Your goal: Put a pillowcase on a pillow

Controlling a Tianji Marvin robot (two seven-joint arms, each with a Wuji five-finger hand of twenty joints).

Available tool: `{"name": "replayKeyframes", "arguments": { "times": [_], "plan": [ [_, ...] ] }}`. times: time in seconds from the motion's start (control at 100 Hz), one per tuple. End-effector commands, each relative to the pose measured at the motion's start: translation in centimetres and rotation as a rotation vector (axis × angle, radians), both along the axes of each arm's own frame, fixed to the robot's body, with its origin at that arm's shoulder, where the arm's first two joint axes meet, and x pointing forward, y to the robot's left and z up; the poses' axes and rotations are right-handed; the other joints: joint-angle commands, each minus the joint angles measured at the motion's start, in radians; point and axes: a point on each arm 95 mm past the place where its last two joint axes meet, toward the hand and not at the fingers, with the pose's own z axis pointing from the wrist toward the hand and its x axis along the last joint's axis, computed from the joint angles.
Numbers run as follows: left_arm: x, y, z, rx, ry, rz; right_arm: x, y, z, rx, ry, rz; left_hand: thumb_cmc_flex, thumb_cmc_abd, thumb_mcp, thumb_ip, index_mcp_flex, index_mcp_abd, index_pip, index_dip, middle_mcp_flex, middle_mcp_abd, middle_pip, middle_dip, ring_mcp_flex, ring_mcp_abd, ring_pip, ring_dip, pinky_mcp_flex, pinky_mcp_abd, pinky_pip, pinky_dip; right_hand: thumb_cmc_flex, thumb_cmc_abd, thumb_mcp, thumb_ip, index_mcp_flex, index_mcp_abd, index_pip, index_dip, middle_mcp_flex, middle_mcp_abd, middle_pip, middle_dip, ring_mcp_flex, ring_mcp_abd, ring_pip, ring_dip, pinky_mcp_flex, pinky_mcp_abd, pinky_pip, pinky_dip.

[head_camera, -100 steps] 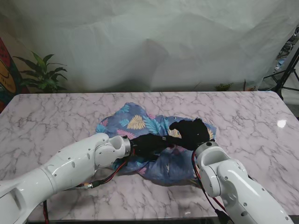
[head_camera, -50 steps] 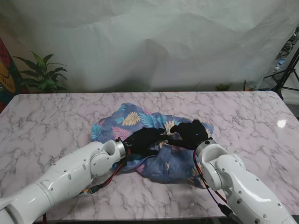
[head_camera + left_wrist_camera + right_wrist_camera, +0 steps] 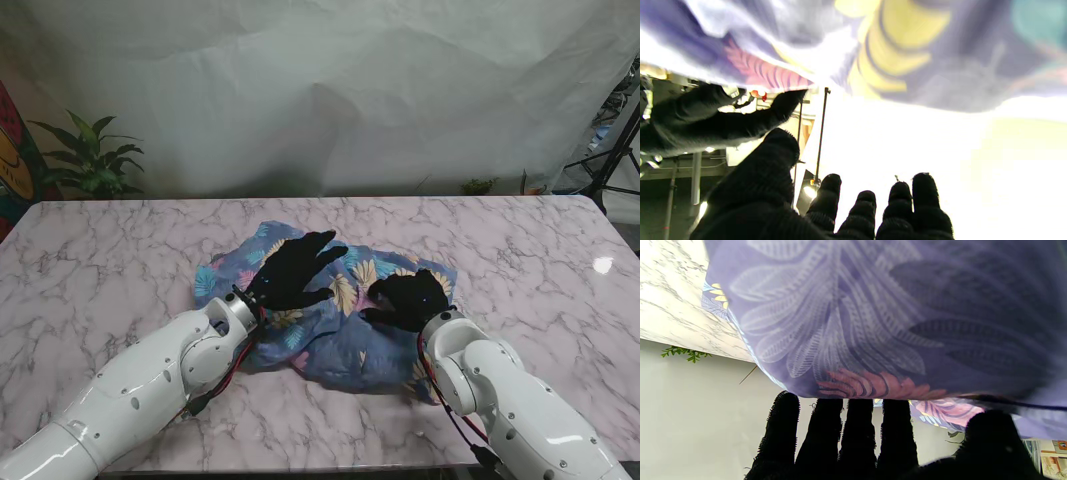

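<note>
A rumpled blue pillowcase (image 3: pixel 345 340) printed with yellow, pink and teal leaves lies in a heap at the middle of the marble table (image 3: pixel 120 260). I cannot make out the pillow apart from the cloth. My left hand (image 3: pixel 295 272), in a black glove, hovers over the heap's left part with its fingers spread and nothing in it. My right hand (image 3: pixel 405 298) lies palm down on the right part of the heap. In the right wrist view its fingers (image 3: pixel 857 440) are straight on top of the cloth (image 3: pixel 873 306). The left wrist view shows blurred cloth (image 3: pixel 907 50) and the right hand (image 3: pixel 700 116).
A potted plant (image 3: pixel 90 160) stands beyond the table's far left corner and a black tripod (image 3: pixel 615 150) beyond the far right. A white backdrop hangs behind the table. Bare marble shows on both sides of the heap.
My left hand has come away from the cloth beside the right hand and risen farther from me and to the left. The right hand has stayed almost in place.
</note>
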Motion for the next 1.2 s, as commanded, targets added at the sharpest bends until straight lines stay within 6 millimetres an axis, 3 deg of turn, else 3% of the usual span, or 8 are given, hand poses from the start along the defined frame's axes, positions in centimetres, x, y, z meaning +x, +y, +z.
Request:
{"name": "replayKeyframes", "arguments": {
  "times": [0.0, 0.08, 0.16, 0.27, 0.46, 0.77, 0.95, 1.19],
  "plan": [
    [-0.1, 0.5, 1.4, 0.034, 0.027, 0.026, -0.2, 0.1, 0.1, -0.006, -0.004, 0.004, 0.003, 0.021, -0.055, -0.004, -0.012, 0.019, -0.055, 0.002, -0.029, 0.014, -0.021, -0.016, -0.048, 0.02, -0.05, 0.001, -0.004, 0.017, -0.057, -0.028, -0.029, -0.001, 0.016, 0.005, -0.028, -0.011, 0.01, 0.003, -0.021, -0.007, 0.003, 0.004, -0.036, -0.017, 0.048, 0.014, -0.019, 0.004, -0.006, 0.011],
    [0.1, 1.9, 1.9, 0.095, 0.059, 0.059, -0.2, 0.0, 0.3, -0.009, -0.014, 0.002, 0.044, 0.057, -0.146, 0.004, -0.016, 0.024, -0.092, 0.041, -0.028, 0.016, -0.021, -0.018, -0.05, 0.024, -0.05, 0.009, -0.006, 0.023, -0.075, -0.012, -0.032, 0.0, 0.019, 0.005, -0.026, -0.012, 0.012, 0.004, -0.019, -0.008, 0.004, 0.003, -0.035, -0.016, 0.048, 0.014, -0.019, 0.003, -0.005, 0.011],
    [0.4, 3.2, 1.8, 0.152, 0.115, 0.092, -0.4, 0.1, 0.9, 0.006, -0.039, -0.011, 0.066, 0.104, -0.219, 0.007, -0.016, 0.038, -0.169, 0.014, -0.031, 0.022, -0.028, -0.041, -0.056, 0.032, -0.072, -0.012, -0.007, 0.032, -0.117, -0.022, -0.035, 0.001, 0.023, 0.004, -0.027, -0.011, 0.012, 0.003, -0.019, -0.009, 0.004, 0.003, -0.035, -0.016, 0.047, 0.013, -0.019, 0.003, -0.005, 0.011],
    [0.6, 5.2, 1.4, 0.231, 0.217, 0.111, -1.0, -0.1, 2.1, 0.023, -0.099, -0.041, 0.115, 0.167, -0.353, 0.017, -0.017, 0.031, -0.161, 0.059, -0.032, 0.019, -0.032, -0.061, -0.069, 0.04, -0.113, -0.041, -0.009, 0.043, -0.21, -0.035, -0.038, 0.0, 0.027, 0.004, -0.025, -0.012, 0.013, 0.003, -0.017, -0.006, 0.005, 0.003, -0.034, -0.016, 0.048, 0.013, -0.018, 0.005, -0.005, 0.011],
    [0.8, 8.1, 0.3, 0.293, 0.294, 0.127, -2.5, -1.7, 2.4, -0.015, -0.11, -0.083, 0.106, 0.196, -0.366, 0.018, -0.019, 0.029, -0.181, 0.045, -0.033, 0.013, -0.033, -0.069, -0.067, 0.036, -0.126, -0.064, -0.012, 0.038, -0.253, -0.033, -0.044, 0.002, 0.035, 0.003, -0.022, -0.012, 0.012, 0.001, -0.015, -0.006, 0.002, 0.001, -0.033, -0.016, 0.047, 0.013, -0.019, 0.007, -0.005, 0.011],
    [1.4, 10.3, -2.4, 0.387, 0.308, 0.134, -3.1, -3.3, -2.4, -0.068, 0.041, -0.076, 0.123, 0.17, -0.363, 0.02, -0.025, 0.041, -0.211, 0.036, -0.035, 0.016, -0.038, -0.093, -0.066, 0.025, -0.121, -0.073, -0.003, 0.021, -0.263, -0.016, -0.055, 0.001, 0.044, 0.002, -0.045, -0.012, 0.004, -0.003, -0.053, -0.007, -0.001, 0.001, -0.066, -0.015, 0.042, 0.012, -0.036, -0.001, -0.011, 0.008],
    [1.4, 11.1, -3.7, 0.402, 0.344, 0.137, -2.1, -3.4, -4.0, -0.074, 0.05, -0.054, 0.132, 0.151, -0.36, 0.021, -0.024, 0.043, -0.218, 0.039, -0.036, 0.018, -0.037, -0.099, -0.066, 0.021, -0.116, -0.067, -0.001, 0.017, -0.259, -0.013, -0.061, -0.001, 0.051, 0.001, -0.056, -0.013, 0.004, -0.002, -0.07, -0.011, 0.007, 0.004, -0.077, -0.019, 0.048, 0.015, -0.039, -0.006, -0.009, 0.009],
    [-0.3, 11.6, -4.7, 0.373, 0.374, 0.12, 0.1, -3.7, -3.8, -0.119, 0.043, -0.035, 0.128, 0.151, -0.359, 0.02, -0.018, 0.039, -0.219, 0.043, -0.032, 0.011, -0.029, -0.088, -0.066, 0.016, -0.11, -0.055, 0.002, 0.013, -0.25, -0.011, -0.071, 0.01, 0.057, 0.0, -0.067, -0.013, 0.008, -0.001, -0.091, -0.014, 0.013, 0.005, -0.09, -0.022, 0.051, 0.016, -0.041, -0.011, -0.007, 0.01]
  ]
}}
